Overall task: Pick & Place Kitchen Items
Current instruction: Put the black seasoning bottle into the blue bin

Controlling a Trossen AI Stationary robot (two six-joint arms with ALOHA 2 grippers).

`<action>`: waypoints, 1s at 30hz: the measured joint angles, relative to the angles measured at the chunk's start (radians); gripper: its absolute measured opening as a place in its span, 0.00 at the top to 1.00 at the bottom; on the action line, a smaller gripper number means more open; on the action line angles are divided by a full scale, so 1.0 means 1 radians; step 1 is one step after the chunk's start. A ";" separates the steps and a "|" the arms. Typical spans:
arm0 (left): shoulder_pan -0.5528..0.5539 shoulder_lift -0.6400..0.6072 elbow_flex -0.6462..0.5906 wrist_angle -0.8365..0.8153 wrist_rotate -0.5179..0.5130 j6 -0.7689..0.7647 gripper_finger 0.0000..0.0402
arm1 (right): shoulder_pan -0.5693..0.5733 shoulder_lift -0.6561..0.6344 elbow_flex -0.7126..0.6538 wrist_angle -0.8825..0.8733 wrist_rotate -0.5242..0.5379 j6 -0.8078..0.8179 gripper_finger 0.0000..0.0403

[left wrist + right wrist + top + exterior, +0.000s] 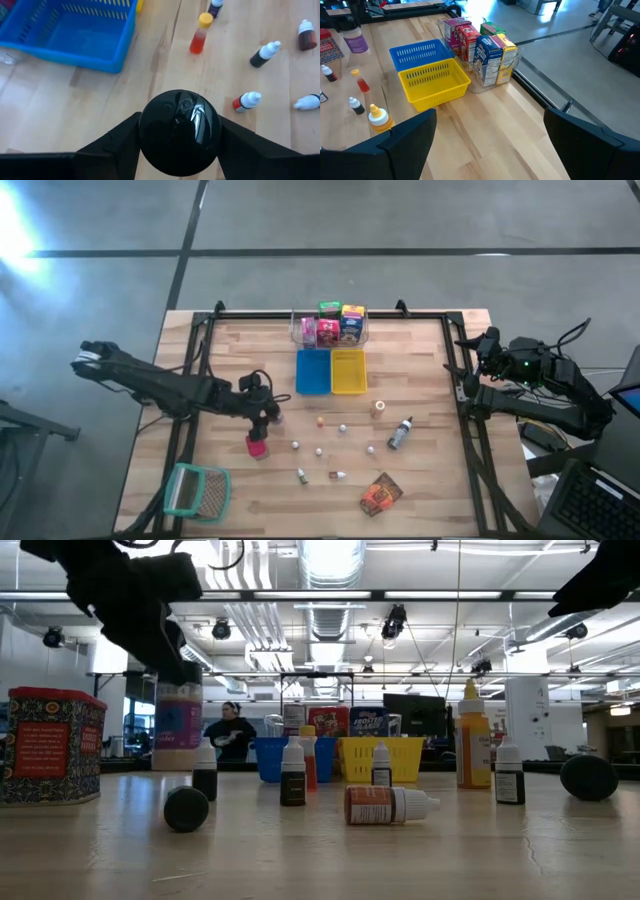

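The left pincer (179, 135) is pinching a jar (257, 446) by its black lid, gripping from above for a clean lift off the desk (430, 490), near the basket (197, 491). The right pincer (487, 137) is waiting spread wide at the desk's edge.

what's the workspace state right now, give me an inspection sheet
surface: wooden table, no spills seen
job's things: jar gripped; red can, grey bottle, orange packet, small bottles scattered
clutter: basket, blue tray, yellow tray, tub of boxes
grippers: left gripper shut on jar lid; right gripper open at the table's right edge
cables: loop at left wrist
surroundings: person beyond the table
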 joint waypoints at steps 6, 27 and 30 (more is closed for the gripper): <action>0.008 0.000 0.040 -0.033 -0.004 0.023 0.46 | 0.000 0.000 0.000 0.000 0.000 0.000 0.10; 0.145 0.003 0.271 0.051 -0.016 0.111 0.45 | 0.000 0.000 0.000 0.000 0.000 0.000 0.10; 0.186 0.010 0.288 0.064 -0.013 0.106 0.45 | 0.000 0.000 0.000 0.000 0.000 0.000 0.10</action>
